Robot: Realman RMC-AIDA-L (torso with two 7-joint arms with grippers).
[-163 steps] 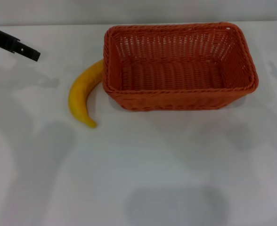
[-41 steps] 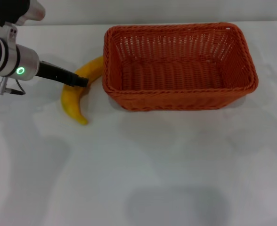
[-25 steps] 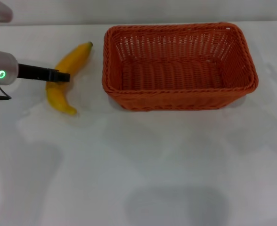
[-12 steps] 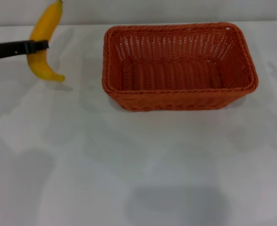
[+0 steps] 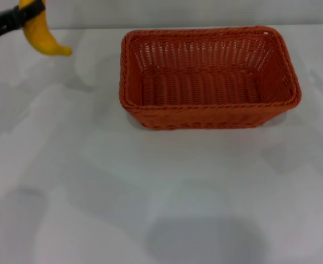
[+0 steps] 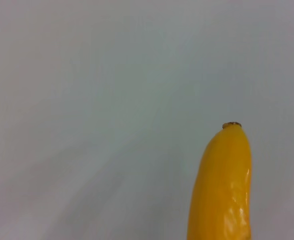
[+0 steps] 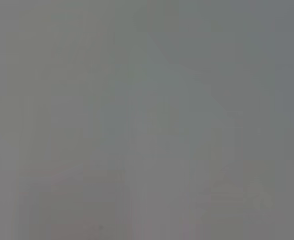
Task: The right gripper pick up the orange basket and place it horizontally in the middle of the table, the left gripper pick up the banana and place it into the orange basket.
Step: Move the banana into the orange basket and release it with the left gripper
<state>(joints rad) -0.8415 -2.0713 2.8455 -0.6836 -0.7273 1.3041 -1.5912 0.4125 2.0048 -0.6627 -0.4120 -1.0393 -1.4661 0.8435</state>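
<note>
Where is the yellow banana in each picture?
Head view: the banana is at the top left corner, held up by the left gripper, left of the orange basket.
Left wrist view: the banana rises from the bottom edge, right of centre.
Right wrist view: not in it.
Shared landmark: the white table under the banana.

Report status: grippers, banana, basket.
Left gripper shut on curved yellow banana, lifted at far left. Right gripper out of view. Orange woven basket empty, nothing blocking it.

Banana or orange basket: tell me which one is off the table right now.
The banana. The left end effector holds it aloft at the far left, while the orange basket sits on the table.
</note>
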